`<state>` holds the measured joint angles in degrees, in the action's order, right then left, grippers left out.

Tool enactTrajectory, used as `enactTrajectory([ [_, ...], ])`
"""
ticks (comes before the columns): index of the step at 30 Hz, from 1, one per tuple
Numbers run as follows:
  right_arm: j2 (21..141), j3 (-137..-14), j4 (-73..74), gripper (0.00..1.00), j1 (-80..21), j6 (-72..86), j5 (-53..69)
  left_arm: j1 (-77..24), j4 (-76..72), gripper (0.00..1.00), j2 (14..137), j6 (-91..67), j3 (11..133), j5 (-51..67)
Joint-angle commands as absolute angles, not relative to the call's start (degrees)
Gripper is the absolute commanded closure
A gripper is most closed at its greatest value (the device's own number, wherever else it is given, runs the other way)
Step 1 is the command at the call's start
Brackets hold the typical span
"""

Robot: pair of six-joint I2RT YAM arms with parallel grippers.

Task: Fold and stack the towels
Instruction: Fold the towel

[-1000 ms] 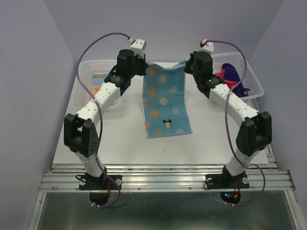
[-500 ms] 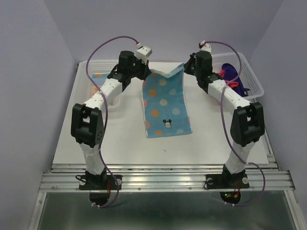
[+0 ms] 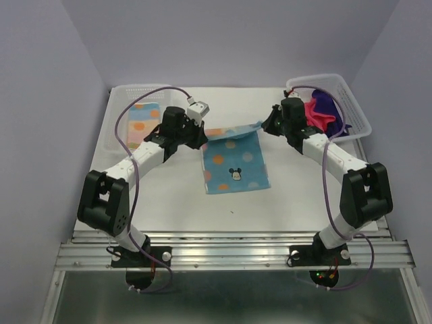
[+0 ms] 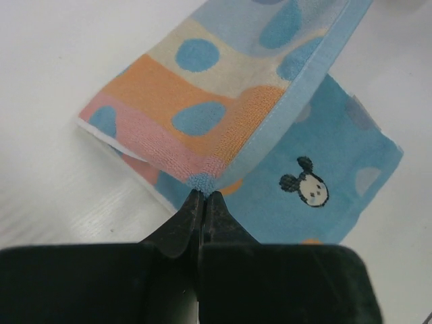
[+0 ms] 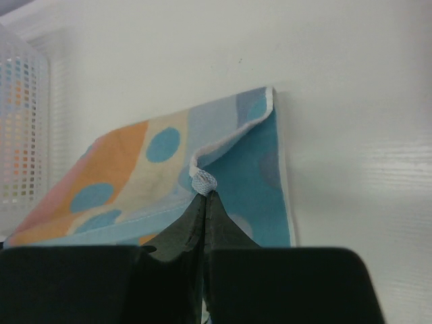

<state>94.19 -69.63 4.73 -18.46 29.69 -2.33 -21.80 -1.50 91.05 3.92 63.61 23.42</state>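
At table (image 3: 169, 196) centre, dotted towel (image 3: 236, 172), long axis running far-to-near. Left gripper (image 4: 202, 197) and right gripper (image 5: 205, 192) each clenched on a far corner — lifted edge strung between them; free near edge lies toward the arm bases (image 3: 142, 255), equally close to both.

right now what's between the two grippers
The lifted edge of the dotted blue towel spans from left gripper to right gripper, seen in the top view.

Tally from my screen
I count two dotted towels (image 3: 236, 169), one purple towel (image 3: 331, 101), one pink towel (image 3: 316, 112), two white baskets (image 3: 135, 88), two arms (image 3: 145, 155).
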Motion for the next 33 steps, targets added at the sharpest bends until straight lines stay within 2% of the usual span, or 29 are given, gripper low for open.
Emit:
enactTrajectory([
  [1,87.0,-64.1,4.9,0.99,-18.5,32.3,-0.7,-25.4,-6.4,1.00,84.6,1.0,58.9,20.7],
  [10,79.8,-53.7,6.3,0.99,-18.5,34.3,2.4,-28.7,-9.2,1.00,76.9,-4.4,46.5,15.2],
  [33,76.9,-44.5,12.4,0.99,-18.6,36.1,8.1,-33.0,-7.8,1.00,76.7,-12.9,41.3,10.5],
])
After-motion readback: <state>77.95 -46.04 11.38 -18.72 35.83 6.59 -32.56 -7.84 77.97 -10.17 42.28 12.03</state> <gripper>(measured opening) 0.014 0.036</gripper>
